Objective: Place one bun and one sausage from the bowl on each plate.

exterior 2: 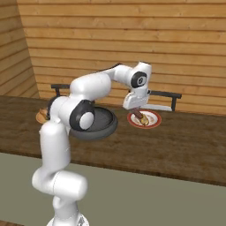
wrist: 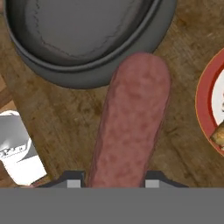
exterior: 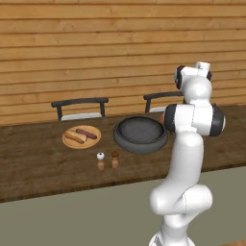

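Observation:
My gripper [exterior 2: 137,109] is shut on a dark reddish-brown sausage [exterior 2: 139,114], which hangs above the bare counter beside the red-rimmed plate [exterior 2: 154,120]. A tan bun [exterior 2: 145,122] lies on that plate. In the hand view the sausage [wrist: 131,127] runs up from between the fingertips of the gripper [wrist: 113,181], over bare wood between the dark grey bowl [wrist: 87,65] and the red-rimmed plate [wrist: 202,100]. The bowl [exterior: 140,134] holds nothing. On the wooden plate [exterior: 93,141] lie a bun [exterior: 75,137] and a sausage [exterior: 86,133].
Two small shakers [exterior: 100,161] [exterior: 115,159] stand on the dark wooden counter [exterior: 38,158] in front of the bowl. Behind the counter stand two dark chairs [exterior: 79,103] [exterior 2: 165,95] before a wooden plank wall. A white chair seat [wrist: 17,148] shows past the counter edge.

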You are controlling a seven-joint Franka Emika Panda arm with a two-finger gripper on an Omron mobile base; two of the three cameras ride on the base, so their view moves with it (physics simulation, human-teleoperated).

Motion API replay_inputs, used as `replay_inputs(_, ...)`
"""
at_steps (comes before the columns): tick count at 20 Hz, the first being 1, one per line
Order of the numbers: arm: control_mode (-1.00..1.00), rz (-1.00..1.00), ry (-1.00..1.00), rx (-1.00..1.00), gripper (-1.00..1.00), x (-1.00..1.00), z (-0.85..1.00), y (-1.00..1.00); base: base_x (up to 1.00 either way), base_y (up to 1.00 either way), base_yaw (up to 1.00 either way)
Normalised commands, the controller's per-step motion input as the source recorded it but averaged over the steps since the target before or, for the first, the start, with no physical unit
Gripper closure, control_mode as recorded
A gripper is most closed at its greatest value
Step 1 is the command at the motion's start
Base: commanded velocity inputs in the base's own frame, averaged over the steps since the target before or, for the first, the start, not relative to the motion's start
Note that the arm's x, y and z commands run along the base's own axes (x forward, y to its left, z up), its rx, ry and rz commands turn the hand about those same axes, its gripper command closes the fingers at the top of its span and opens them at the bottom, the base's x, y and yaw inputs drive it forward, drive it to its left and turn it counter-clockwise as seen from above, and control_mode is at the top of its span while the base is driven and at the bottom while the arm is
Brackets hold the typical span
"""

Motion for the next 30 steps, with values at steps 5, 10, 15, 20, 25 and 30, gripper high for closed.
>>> replay_inputs(5, -1.0, 0.17, 0.02, 0.01, 1.0, 0.47, -0.67, 0.0, 0.0, 0.0, 0.0)
replay_inputs(10, -1.0, 0.08, -0.01, 0.0, 1.0, 0.4, -0.19, 0.0, 0.0, 0.0, 0.0)
replay_inputs(15, -1.0, 0.0, -0.14, 0.02, 1.0, 0.16, 0.0, -0.08, 0.0, 0.0, 0.0)
replay_inputs(20, -1.0, -0.07, -0.35, 0.02, 1.0, 0.08, 0.0, 0.05, 0.0, 0.0, 0.0)
replay_inputs(25, -1.0, -0.06, -0.17, -0.01, 1.0, 0.07, -0.06, 0.12, 0.0, 0.0, 0.0)
replay_inputs(30, -1.0, -0.1, 0.0, -0.01, 1.0, 0.41, -0.09, 0.13, 0.0, 0.0, 0.0)
